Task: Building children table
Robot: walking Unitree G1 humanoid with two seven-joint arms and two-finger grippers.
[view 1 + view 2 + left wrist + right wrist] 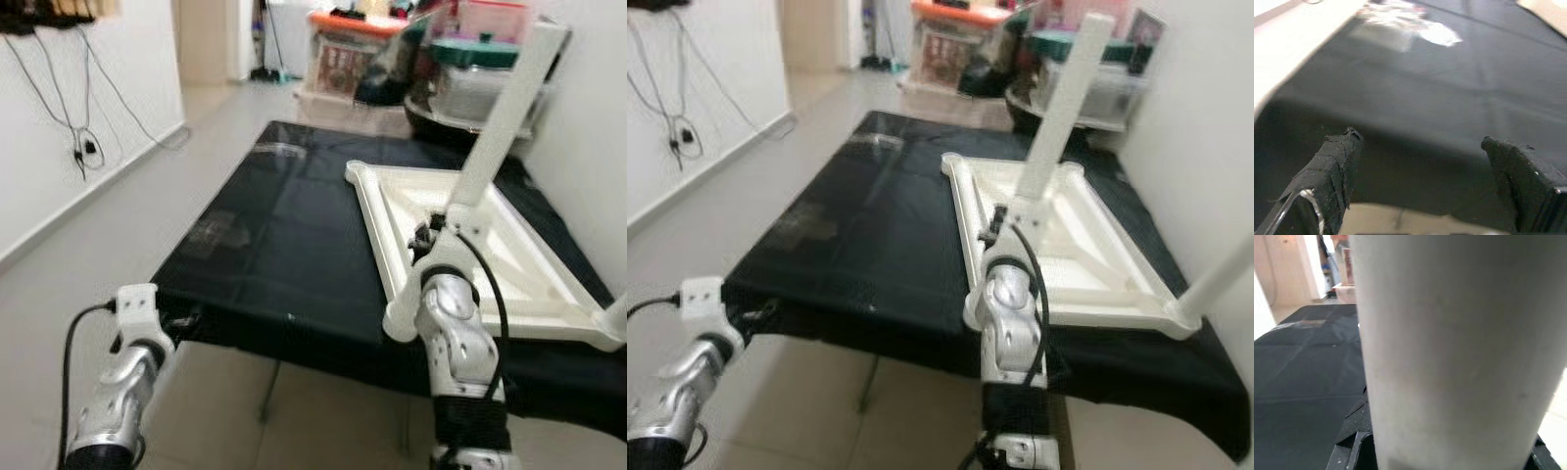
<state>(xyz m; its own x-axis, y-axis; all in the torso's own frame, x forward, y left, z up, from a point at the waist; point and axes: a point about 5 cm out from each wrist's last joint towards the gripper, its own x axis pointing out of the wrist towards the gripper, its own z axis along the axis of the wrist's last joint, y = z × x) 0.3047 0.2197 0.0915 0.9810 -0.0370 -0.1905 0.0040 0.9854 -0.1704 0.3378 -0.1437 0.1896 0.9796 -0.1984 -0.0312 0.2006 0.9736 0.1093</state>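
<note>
Right gripper (438, 235), centre-right of the head view, is clamped on a white table leg (505, 117) rising toward upper right above the overturned white tabletop (509, 284) on a black-covered table (284, 235). The right wrist view adds the leg's surface close up; the left wrist view shows the left gripper (1420, 161) spread wide before the black cover's edge

The table (284, 245) is covered in a black cloth with a slight sheen, creased in faint fold lines. On it, the tabletop (529, 284) looks like smooth white plastic, and so does the leg (505, 117), matt up close. The left pincer (1420, 181) has fingers (1337, 166) wrapped in rough, frayed black tape. Both arms are brushed silver metal. The floor (147, 225) is smooth pale tile.
</note>
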